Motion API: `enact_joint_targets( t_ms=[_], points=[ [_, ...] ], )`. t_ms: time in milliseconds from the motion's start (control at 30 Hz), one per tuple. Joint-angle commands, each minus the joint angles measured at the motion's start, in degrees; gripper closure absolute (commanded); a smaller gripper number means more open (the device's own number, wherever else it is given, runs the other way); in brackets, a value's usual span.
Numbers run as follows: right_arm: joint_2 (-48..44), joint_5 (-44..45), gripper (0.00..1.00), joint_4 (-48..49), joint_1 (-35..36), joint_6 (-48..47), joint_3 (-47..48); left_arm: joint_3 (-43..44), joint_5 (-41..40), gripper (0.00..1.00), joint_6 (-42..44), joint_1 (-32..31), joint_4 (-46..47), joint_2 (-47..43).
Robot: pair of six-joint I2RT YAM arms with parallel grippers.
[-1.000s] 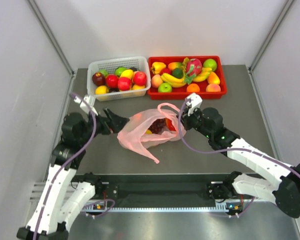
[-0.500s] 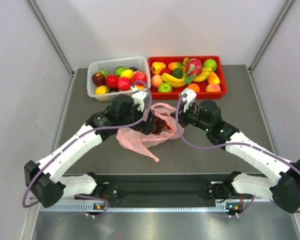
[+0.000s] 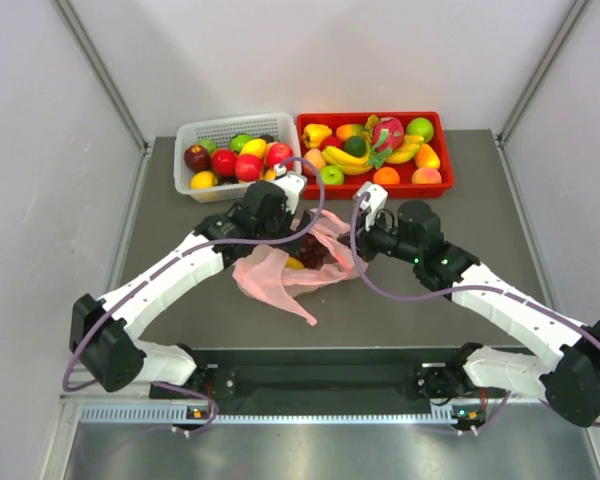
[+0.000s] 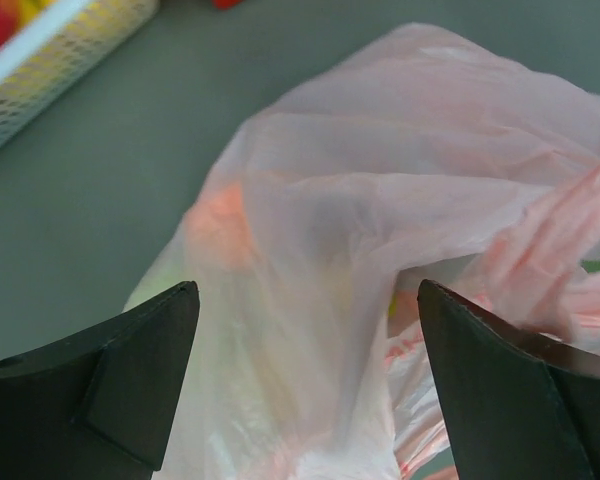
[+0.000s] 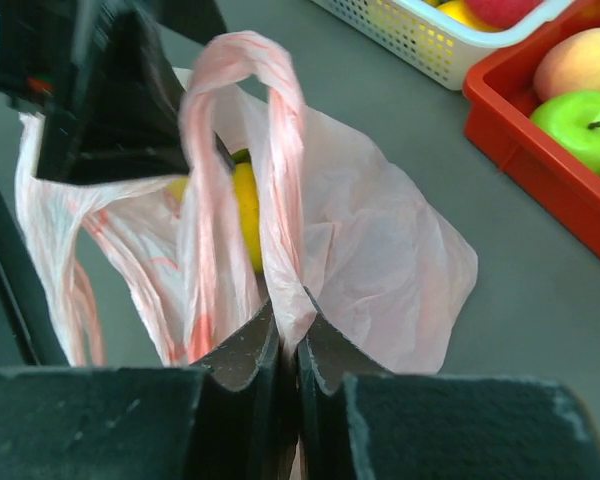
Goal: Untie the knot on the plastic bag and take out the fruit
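The pink plastic bag (image 3: pixel 280 270) lies crumpled mid-table, with a dark grape bunch (image 3: pixel 313 250) and a yellow fruit (image 3: pixel 295 263) showing at its mouth. My left gripper (image 3: pixel 298 238) hovers over the bag's top. In the left wrist view it (image 4: pixel 305 295) is open with a fold of the bag (image 4: pixel 380 200) between the jaws. My right gripper (image 3: pixel 361 246) is at the bag's right side. In the right wrist view it (image 5: pixel 288 322) is shut on the base of a handle loop (image 5: pixel 242 60), with the yellow fruit (image 5: pixel 246 210) behind. I see no distinct knot.
A white basket (image 3: pixel 210 130) of fruit stands at the back left and a red tray (image 3: pixel 442 150) of fruit at the back right, both just behind the bag. The basket (image 5: pixel 430 50) and tray (image 5: pixel 520 150) also show in the right wrist view.
My left arm has swung from the bag's left side to above the bag, its open jaws now straddling the plastic. The right gripper has kept its hold and shifted slightly.
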Motion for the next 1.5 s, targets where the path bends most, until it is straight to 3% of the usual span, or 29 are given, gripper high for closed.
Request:
enact_joint_targets(
  t_ms=[0,100,133,233,267,300,333,567,667,833,967,1033,1267,1467],
  points=[
    [-1.89,-3.99,0.93,1.74,-0.49,0.31,2.56,1.34,6.98,0.06,3.23,-0.11,2.96,2.19],
    [-1.98,-4.26,0.87,1.22,-0.58,1.10,2.74,2.91,6.73,0.26,3.59,-0.02,2.36,4.12],
    [-2.16,-3.82,0.85,1.04,-0.58,1.10,2.56,3.61,6.73,0.43,3.24,-0.02,1.66,5.43],
    [-3.56,0.04,0.58,0.78,-0.58,4.08,1.69,5.99,6.20,0.71,2.45,-0.11,-0.02,7.20],
    [-4.43,1.36,0.39,0.78,-0.58,5.40,1.51,6.34,5.59,0.98,2.09,-0.02,-0.11,7.47],
    [-5.05,5.03,0.23,0.78,-0.58,6.10,1.33,6.87,2.97,1.00,1.74,-0.11,-0.20,7.21],
    [-5.67,6.80,0.01,-0.79,-0.58,6.89,0.90,7.05,1.90,1.00,1.22,-0.11,-0.11,6.94],
    [-14.11,25.69,0.00,-5.28,-0.49,14.45,-0.78,15.38,-10.75,1.00,-1.07,-0.11,-0.99,5.36],
    [-14.90,29.75,0.00,-8.00,-0.58,14.99,-0.34,18.81,-18.57,1.00,-1.16,-0.11,0.33,5.36],
    [-13.76,32.04,0.00,-9.77,-0.58,14.72,0.54,21.72,-26.05,1.00,1.56,-0.02,5.86,4.40],
    [-12.62,32.22,0.00,-9.86,-0.58,14.29,0.98,22.87,-27.63,1.00,1.83,-0.11,8.85,1.85],
    [-12.01,32.31,0.00,-9.60,-0.58,13.94,1.16,22.26,-28.86,1.00,-0.36,-0.11,8.94,0.18],
    [-9.90,31.43,0.00,-8.63,-0.58,13.23,1.59,6.36,-32.73,1.00,-8.70,-2.57,18.78,-15.01],
    [-7.87,25.65,0.00,-8.89,-0.49,13.06,2.47,1.61,-23.79,1.00,-16.54,-4.94,9.56,-13.11]
  ],
)
